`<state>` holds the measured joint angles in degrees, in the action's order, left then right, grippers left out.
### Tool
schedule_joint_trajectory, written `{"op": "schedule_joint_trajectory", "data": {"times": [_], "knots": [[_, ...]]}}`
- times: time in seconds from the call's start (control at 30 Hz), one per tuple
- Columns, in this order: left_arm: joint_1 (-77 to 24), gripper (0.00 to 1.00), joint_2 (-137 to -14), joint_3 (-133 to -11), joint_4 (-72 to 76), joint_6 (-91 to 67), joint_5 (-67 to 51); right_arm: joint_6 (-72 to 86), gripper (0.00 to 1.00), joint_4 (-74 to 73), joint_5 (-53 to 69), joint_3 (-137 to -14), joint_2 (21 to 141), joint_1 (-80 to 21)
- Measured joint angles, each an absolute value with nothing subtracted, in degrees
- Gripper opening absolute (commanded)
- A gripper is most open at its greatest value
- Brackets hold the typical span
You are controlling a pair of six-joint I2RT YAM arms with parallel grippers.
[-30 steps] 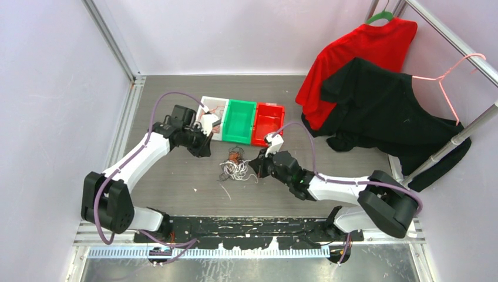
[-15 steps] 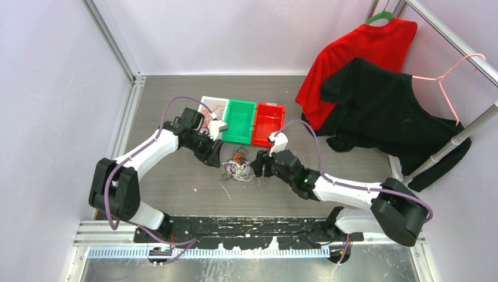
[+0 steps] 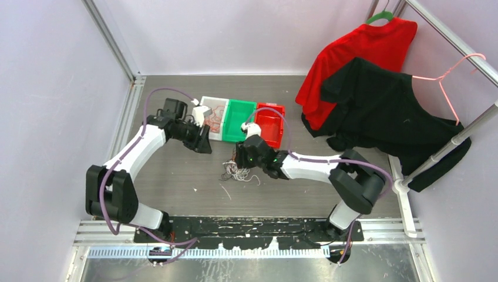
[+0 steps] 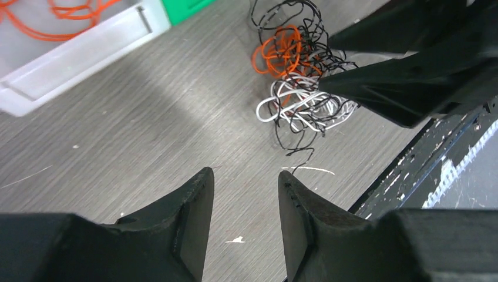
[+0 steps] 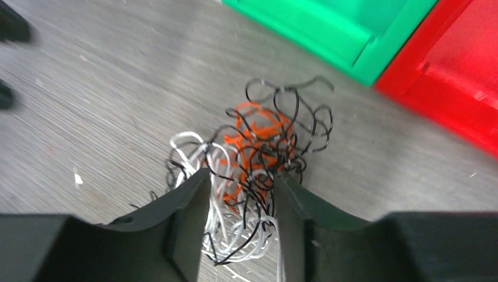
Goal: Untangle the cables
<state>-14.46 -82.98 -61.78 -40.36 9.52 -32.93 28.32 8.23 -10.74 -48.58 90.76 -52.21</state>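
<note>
Tangled clump of thin curly orange, white and black wire cables [image 5: 258,138] lies on grey wood-grain table [image 3: 176,176], centre of overhead view, just below green plastic bin [image 3: 238,120] and red plastic bin [image 3: 270,124]. Right gripper [image 5: 242,176] down over clump, jaws spread, strands lying loose between fingers. Left gripper [image 4: 245,176] left of clump, apart from it, jaws spread, holding nothing, above bare table. White plastic tray [image 4: 76,53], upper left of left wrist view, holds loose orange strands [image 4: 64,12]

Right end effector [image 5: 242,179] now astride cables [image 5: 258,138]
</note>
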Motion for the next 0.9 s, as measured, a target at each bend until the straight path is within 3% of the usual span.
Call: {"op": "schedule_joint_trajectory", "data": {"times": [0.13, 0.2, 0.7, 0.77, 0.87, 0.9], "knots": [[-12.21, 0.44, -82.00, -62.67, -40.91, 9.76, -33.10, 29.26, 0.21, 5.74, -9.78, -50.00, 95.64, -52.84], [-11.88, 0.43, -81.28, -62.70, -41.17, 9.96, -33.15, 29.74, 0.15, 6.28, -8.93, -50.41, 96.77, -52.88], [-11.62, 0.39, -76.31, -62.65, -46.22, 16.49, -41.63, 38.52, 0.01, 43.18, 7.77, -34.52, 90.24, -49.76], [-11.60, 0.41, -76.05, -62.57, -46.72, 17.26, -43.18, 39.66, 0.06, 46.28, 9.37, -34.22, 90.24, -49.76], [-11.62, 0.44, -75.94, -61.87, -47.33, 18.31, -45.10, 40.60, 0.35, 47.42, 10.63, -34.26, 88.77, -49.76], [-11.62, 0.45, -75.94, -61.54, -47.55, 18.50, -45.30, 40.60, 0.39, 47.33, 10.61, -34.26, 88.53, -49.76]]}}
